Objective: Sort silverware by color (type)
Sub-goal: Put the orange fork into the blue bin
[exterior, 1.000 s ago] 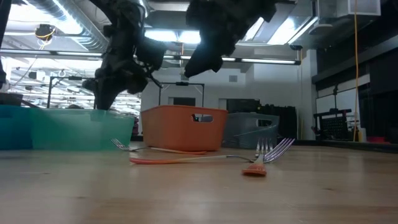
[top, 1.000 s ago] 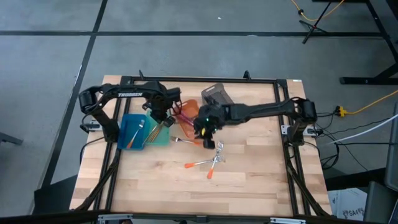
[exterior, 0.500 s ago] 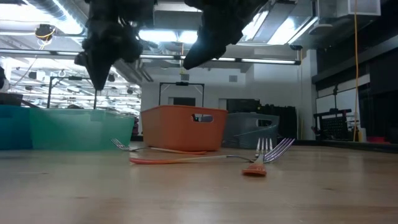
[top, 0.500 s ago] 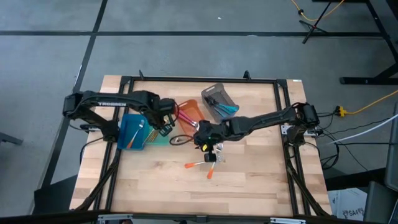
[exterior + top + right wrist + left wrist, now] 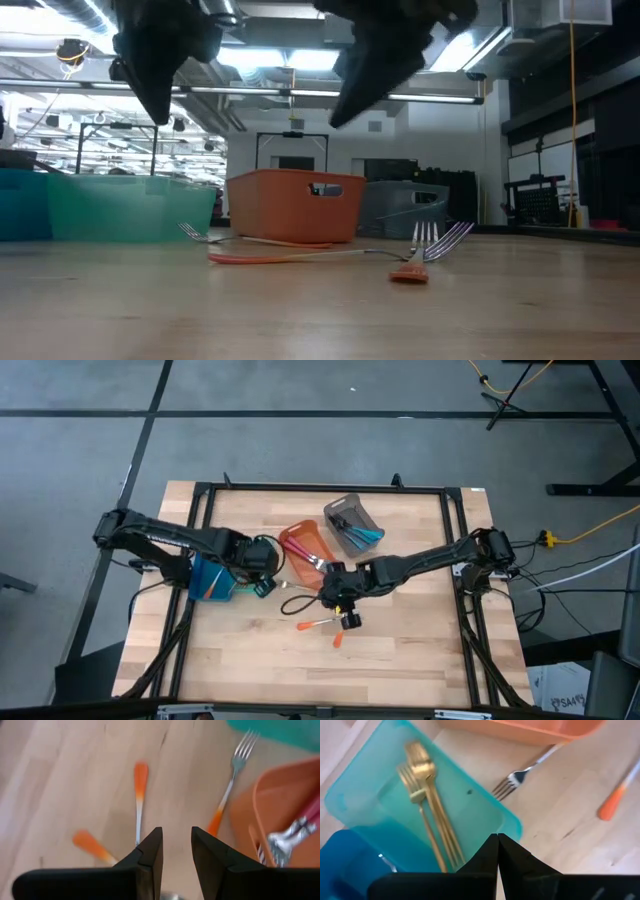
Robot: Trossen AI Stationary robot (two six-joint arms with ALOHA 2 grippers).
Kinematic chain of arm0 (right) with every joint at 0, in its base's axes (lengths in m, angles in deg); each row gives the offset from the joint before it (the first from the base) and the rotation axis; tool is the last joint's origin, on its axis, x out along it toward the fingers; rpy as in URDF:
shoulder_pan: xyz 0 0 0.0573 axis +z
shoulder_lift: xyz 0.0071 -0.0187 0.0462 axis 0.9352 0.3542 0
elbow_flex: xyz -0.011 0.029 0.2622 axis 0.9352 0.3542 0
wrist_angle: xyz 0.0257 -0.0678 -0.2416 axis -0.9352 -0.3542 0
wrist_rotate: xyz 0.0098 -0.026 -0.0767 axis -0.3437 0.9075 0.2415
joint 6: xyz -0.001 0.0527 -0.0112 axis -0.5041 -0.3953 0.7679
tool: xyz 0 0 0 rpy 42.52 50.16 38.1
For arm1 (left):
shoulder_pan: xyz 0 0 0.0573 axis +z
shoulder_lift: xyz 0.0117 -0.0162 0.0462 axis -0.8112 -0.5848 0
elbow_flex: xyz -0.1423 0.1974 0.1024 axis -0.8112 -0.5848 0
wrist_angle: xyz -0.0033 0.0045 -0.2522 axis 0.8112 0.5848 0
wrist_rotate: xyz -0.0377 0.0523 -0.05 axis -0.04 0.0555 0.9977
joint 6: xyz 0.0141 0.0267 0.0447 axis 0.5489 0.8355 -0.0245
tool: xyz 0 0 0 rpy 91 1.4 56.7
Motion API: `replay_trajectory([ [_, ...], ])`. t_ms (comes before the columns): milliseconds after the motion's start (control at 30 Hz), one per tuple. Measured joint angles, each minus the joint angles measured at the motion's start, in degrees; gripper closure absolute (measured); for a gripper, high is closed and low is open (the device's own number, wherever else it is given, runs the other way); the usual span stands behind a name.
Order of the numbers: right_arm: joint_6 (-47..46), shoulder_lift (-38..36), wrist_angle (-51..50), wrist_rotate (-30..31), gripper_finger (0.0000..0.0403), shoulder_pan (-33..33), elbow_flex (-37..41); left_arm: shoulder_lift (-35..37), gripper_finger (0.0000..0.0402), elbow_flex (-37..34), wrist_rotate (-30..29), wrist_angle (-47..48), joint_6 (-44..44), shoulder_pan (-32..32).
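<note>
Silverware is partly sorted: gold forks (image 5: 427, 802) are binned, orange-handled forks (image 5: 139, 795) are left on the desk (image 5: 420, 650) at six o'clock. Right fingers (image 5: 150, 857) are parted, left fingers (image 5: 490, 860) clenched empty.

Looking like a lab or industrial workshop: a wooden table (image 5: 400, 650) sitting on grey concrete floor (image 5: 300, 440), fluorescent strip lights (image 5: 290, 60) glowing under exposed ducting (image 5: 70, 20), yellow cable (image 5: 590, 530) trailing past, metal racks standing behind
</note>
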Motion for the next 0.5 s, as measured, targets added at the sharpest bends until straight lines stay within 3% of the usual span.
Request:
replay_trajectory([
  [500,15.3,0.0,-13.1,-0.6,0.0313,0.0,0.0,0.0,0.0400,0.0,-3.6,-7.5,-0.2,-7.2],
])
